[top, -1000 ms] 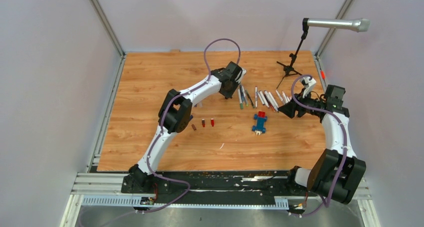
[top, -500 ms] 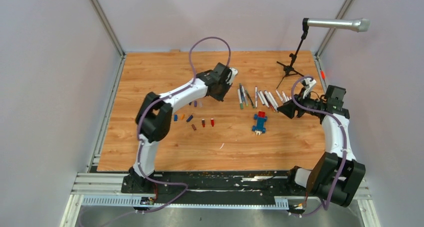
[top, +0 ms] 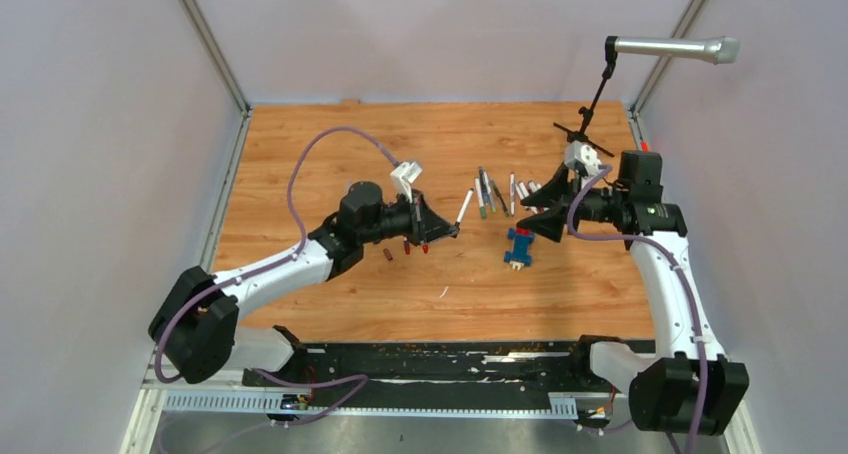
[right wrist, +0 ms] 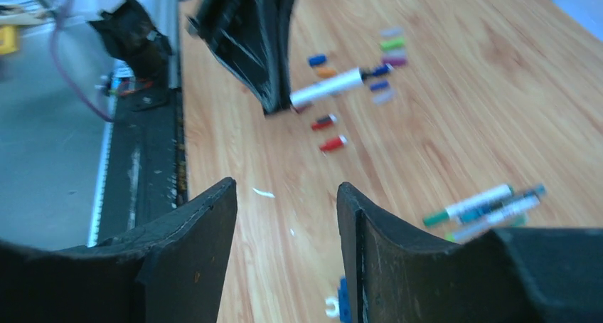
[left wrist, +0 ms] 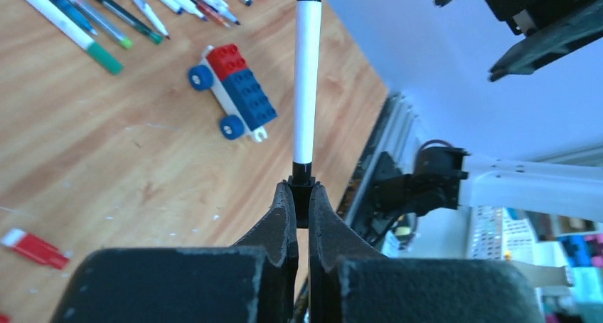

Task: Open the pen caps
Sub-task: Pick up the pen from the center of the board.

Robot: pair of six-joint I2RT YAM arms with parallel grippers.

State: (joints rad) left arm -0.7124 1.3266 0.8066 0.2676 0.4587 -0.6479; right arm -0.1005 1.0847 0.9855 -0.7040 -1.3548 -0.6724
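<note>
My left gripper (top: 443, 228) (left wrist: 302, 188) is shut on the black end of a white pen (top: 465, 206) (left wrist: 307, 81). The pen sticks straight out from the fingertips, above the table, and points toward the back of the table. My right gripper (top: 528, 226) (right wrist: 284, 195) stands open and holds nothing; it faces the pen (right wrist: 327, 88) from a short distance. Loose pen caps lie on the wood under the left gripper: red ones (top: 425, 244) (right wrist: 333, 144), a brown one (top: 388, 255), and blue (right wrist: 318, 60), orange (right wrist: 327, 72), green (right wrist: 392, 44) and purple (right wrist: 395, 56).
A row of pens (top: 500, 194) (left wrist: 107, 17) lies at the back centre of the table. A blue-and-red toy block car (top: 518, 246) (left wrist: 238, 92) sits just below the right gripper. A microphone stand (top: 585, 124) stands at the back right.
The left arm has pulled away from the pen row toward the near side, carrying a white pen. The right gripper has swung left toward the centre and opened slightly.
</note>
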